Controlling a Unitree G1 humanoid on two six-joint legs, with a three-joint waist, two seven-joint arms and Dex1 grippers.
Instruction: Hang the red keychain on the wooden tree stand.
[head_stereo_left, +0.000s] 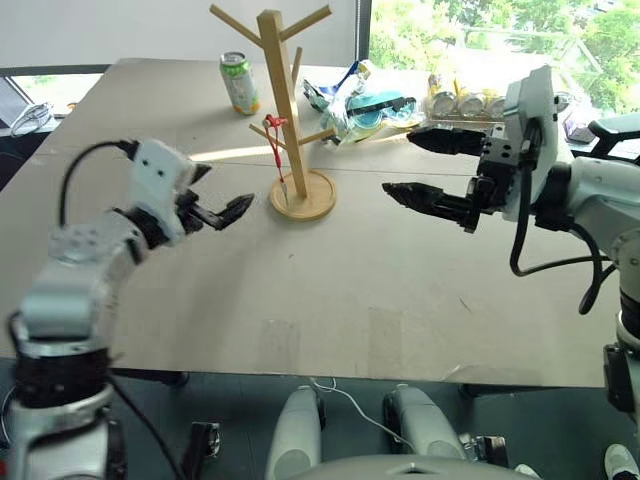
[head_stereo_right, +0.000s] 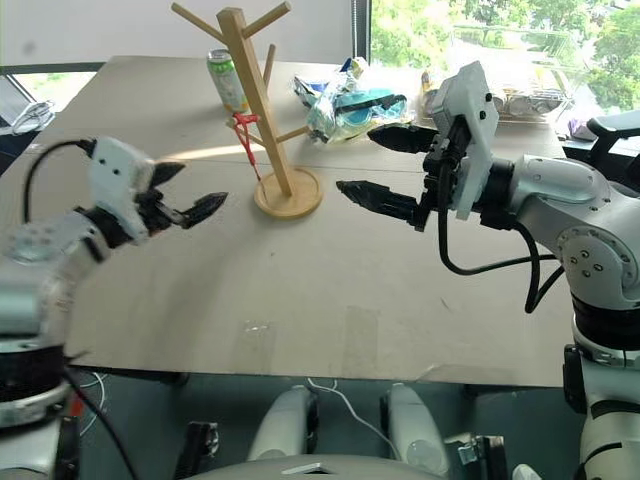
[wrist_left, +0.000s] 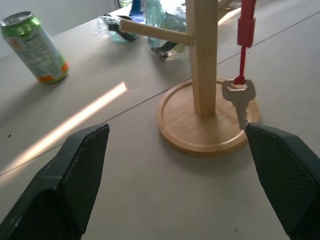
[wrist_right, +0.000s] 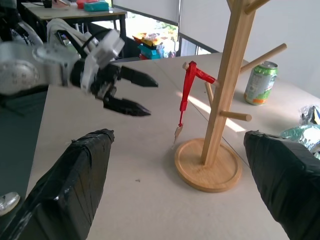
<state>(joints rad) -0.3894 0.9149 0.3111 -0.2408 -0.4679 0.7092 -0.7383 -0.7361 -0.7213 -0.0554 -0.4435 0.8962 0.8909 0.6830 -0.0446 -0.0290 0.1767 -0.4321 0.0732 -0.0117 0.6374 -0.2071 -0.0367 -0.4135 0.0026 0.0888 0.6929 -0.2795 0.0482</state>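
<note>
The wooden tree stand (head_stereo_left: 284, 110) rises from its round base mid-table. From one of its low pegs hangs the red keychain (head_stereo_left: 274, 141), a red strap (wrist_left: 245, 31) with a silver key (wrist_left: 240, 98) dangling just above the base. My left gripper (head_stereo_left: 228, 187) is open and empty, a short way left of the stand and pointing at it. It also shows across the table in the right wrist view, left gripper (wrist_right: 131, 92). On the stand's right, my right gripper (head_stereo_left: 398, 163) is held above the table, open with nothing between its fingers.
A green soda can (head_stereo_left: 239, 82) stands behind the stand to its left. Goggles and crinkled plastic bags (head_stereo_left: 365, 108) lie behind it to the right, beside a tray of cans (head_stereo_left: 465, 104). Bare table (head_stereo_left: 330, 290) stretches to the front edge.
</note>
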